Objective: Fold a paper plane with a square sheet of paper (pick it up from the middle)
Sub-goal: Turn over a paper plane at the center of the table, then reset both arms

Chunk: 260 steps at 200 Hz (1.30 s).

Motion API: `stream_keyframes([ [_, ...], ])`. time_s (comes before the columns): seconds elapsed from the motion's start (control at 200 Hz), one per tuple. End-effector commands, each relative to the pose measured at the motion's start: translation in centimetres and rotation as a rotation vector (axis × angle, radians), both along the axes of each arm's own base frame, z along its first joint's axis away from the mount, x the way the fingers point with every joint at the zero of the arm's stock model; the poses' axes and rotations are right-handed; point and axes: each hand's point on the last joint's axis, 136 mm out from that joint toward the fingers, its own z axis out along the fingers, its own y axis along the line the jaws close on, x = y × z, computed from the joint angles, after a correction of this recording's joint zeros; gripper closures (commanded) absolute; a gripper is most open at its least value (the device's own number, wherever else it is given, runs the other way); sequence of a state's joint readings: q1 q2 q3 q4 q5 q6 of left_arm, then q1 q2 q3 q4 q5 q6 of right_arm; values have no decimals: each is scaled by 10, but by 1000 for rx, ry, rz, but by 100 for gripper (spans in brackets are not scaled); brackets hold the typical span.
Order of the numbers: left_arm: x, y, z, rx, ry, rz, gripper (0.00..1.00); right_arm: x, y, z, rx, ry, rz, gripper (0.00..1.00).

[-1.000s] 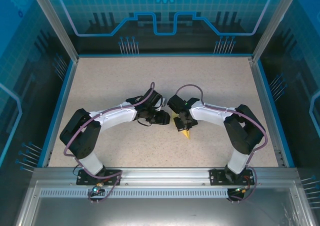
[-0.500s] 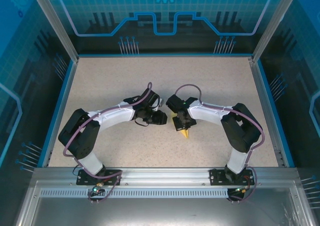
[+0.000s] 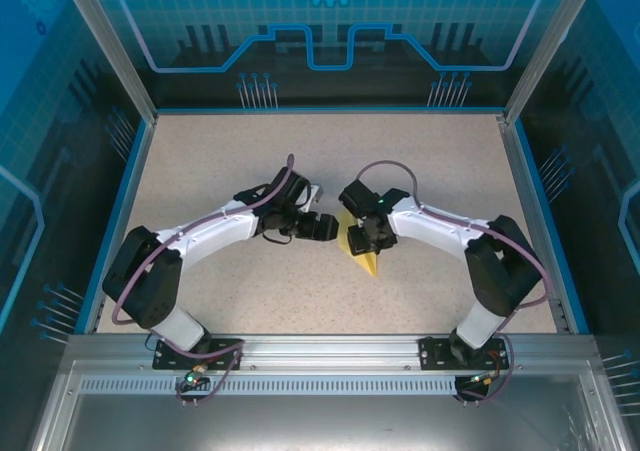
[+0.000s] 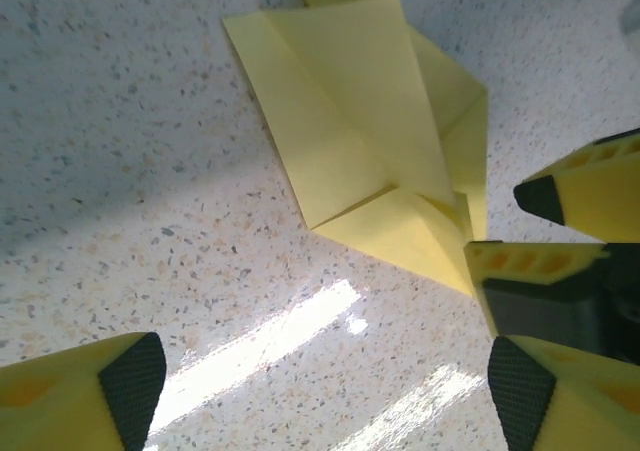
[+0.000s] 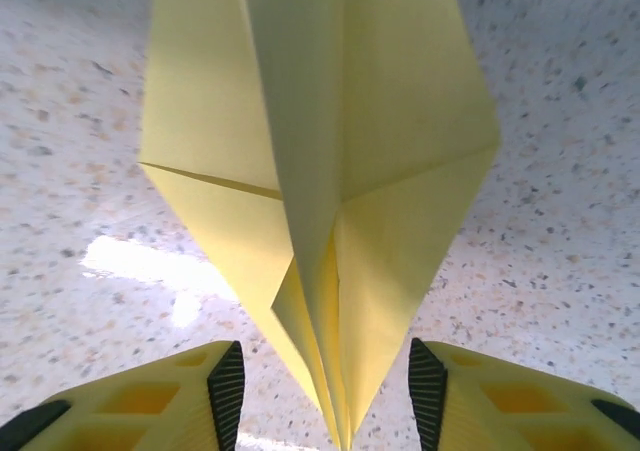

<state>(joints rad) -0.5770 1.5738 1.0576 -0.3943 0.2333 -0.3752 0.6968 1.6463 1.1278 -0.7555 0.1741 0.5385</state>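
Plane check: the paper plane (image 5: 320, 171) rested on the speckled worktop (image 3: 220, 161), mid-table between the arms, nose pointing toward their bases. The right end effector (image 5: 325, 383) straddled the nose, its pads (image 5: 227, 386) spread and clear of the paper on both sides, pinching nothing. The left end effector (image 4: 325, 376) hung just beside the plane, spread wide and empty. I judged both were opening and rising away from the plane, having let go of it. Paper was thin, matte and pale yellow, with crisp creases and a layered centre ridge. The pads looked like ribbed black rubber.
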Motion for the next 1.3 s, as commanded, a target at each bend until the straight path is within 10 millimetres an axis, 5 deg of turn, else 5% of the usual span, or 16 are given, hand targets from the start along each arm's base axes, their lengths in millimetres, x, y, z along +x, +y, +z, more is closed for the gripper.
stream_keyframes([
  [0.0,11,3,36,-36,-79,-13,8,5,0,34,77,-38,34,47],
  [0.06,15,6,43,-33,-107,-14,1,10,-1,44,105,-68,66,45],
  [0.31,35,27,62,57,-286,-24,1,40,-7,93,251,-391,218,15],
  [0.49,62,71,64,151,-438,65,1,74,-50,117,306,-604,125,6],
  [0.68,92,144,44,289,-548,279,1,101,-126,93,54,-726,-41,1],
  [0.9,104,201,25,384,-611,439,1,118,-181,81,24,-814,-199,1],
  [1.165,114,228,24,419,-663,467,1,128,-211,62,70,-904,-253,1],
  [1.295,113,244,1,425,-636,497,1,134,-206,44,133,-889,-228,1],
])
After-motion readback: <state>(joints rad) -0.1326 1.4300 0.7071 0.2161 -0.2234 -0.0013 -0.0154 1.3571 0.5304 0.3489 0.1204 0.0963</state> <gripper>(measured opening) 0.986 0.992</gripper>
